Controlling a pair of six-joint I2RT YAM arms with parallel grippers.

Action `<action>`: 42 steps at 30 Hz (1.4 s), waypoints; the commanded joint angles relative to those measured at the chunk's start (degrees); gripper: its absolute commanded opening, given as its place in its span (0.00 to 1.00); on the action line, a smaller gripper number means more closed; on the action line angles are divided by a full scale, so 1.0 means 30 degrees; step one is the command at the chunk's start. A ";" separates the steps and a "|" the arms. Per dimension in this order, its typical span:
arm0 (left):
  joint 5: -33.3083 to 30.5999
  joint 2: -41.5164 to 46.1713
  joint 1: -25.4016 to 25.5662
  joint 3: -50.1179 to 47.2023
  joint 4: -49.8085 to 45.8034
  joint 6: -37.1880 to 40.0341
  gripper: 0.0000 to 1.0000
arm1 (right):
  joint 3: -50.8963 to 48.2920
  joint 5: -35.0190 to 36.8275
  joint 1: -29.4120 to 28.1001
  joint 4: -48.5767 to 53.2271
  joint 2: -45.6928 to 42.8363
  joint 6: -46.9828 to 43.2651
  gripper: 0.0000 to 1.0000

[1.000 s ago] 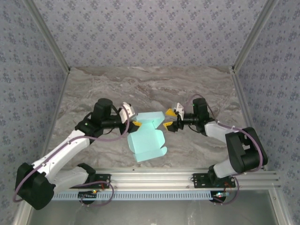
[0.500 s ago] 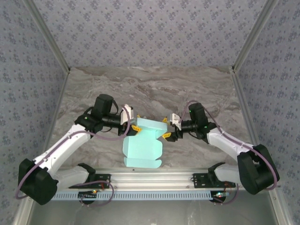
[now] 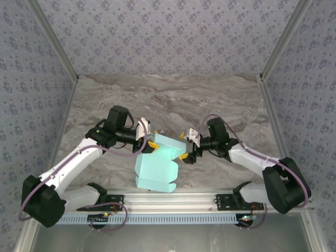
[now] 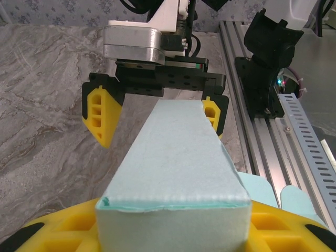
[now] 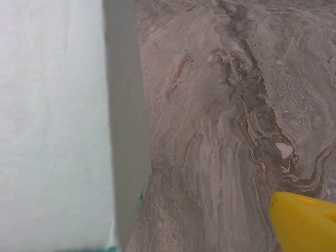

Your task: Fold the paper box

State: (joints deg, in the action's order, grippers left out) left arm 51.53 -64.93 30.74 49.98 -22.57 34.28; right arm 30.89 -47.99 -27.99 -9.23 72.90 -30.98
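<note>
Left fingers [image 4: 63, 231] hold the paper box [image 4: 176, 157], right fingers [image 4: 101, 113] spread beside it

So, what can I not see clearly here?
Left end effector: in the left wrist view the paper box covers its fingers and the bottom edge cuts them, so its grip is unclear.
Box in the right wrist view: pale, cut off by the left edge.

Light aqua paper box [image 3: 157, 165], partly folded, flaps splayed, raised ridge at its far end.
</note>
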 commanded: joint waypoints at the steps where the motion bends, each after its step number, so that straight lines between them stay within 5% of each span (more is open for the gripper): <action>1: 0.0384 0.0338 0.0359 0.0591 -0.0106 0.0858 0.33 | 0.0147 0.0797 -0.0753 -0.1427 -0.0112 -0.0179 0.98; 4: 0.0207 0.0347 0.0348 0.0868 -0.1068 0.1413 0.34 | -0.0303 0.1077 -0.0624 -0.1764 -0.0519 -0.0509 0.99; 9: -0.0388 0.0048 0.0339 0.1179 -0.3341 0.3181 0.34 | 0.0487 -0.0234 -0.0738 0.2660 -0.1206 -0.4101 1.00; 21: -0.1331 0.0578 0.0191 0.1148 -0.2394 0.3000 0.32 | -0.0330 0.0051 -0.0642 0.1909 -0.1554 -0.4136 0.99; 39: 0.0109 0.0531 0.0223 0.0451 0.0246 0.0402 0.32 | -0.0885 0.2925 -0.1813 -0.1892 -0.1508 -0.2156 0.57; 42: 0.0221 0.0468 0.0271 0.0423 0.0258 0.0335 0.32 | -0.1241 0.3058 -0.1804 -0.3101 -0.1408 -0.1528 0.56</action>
State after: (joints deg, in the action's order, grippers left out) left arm 48.71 -64.49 31.48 51.81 -22.87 36.71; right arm 28.36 -40.42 -33.21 -14.26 68.62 -37.91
